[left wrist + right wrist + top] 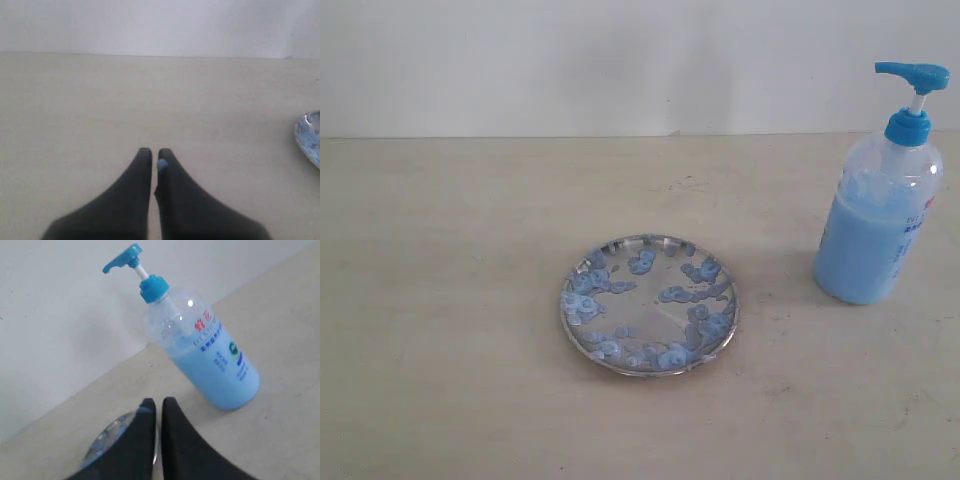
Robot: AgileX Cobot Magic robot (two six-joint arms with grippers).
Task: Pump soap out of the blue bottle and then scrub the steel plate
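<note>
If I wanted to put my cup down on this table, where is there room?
The widest bare stretch lies left of the steel plate. Bare too: the strip between plate and wall, and the front edge. Tightest is the gap between plate and blue bottle.

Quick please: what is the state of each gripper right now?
Left gripper: closed, holding nothing; a blue speck sits at its tip.
Right gripper: closed, holding nothing.

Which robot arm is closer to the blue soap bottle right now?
Right. The right gripper points at the blue bottle, which stands just beyond its fingers. The left gripper sees only the steel plate at its view's edge, no bottle.
</note>
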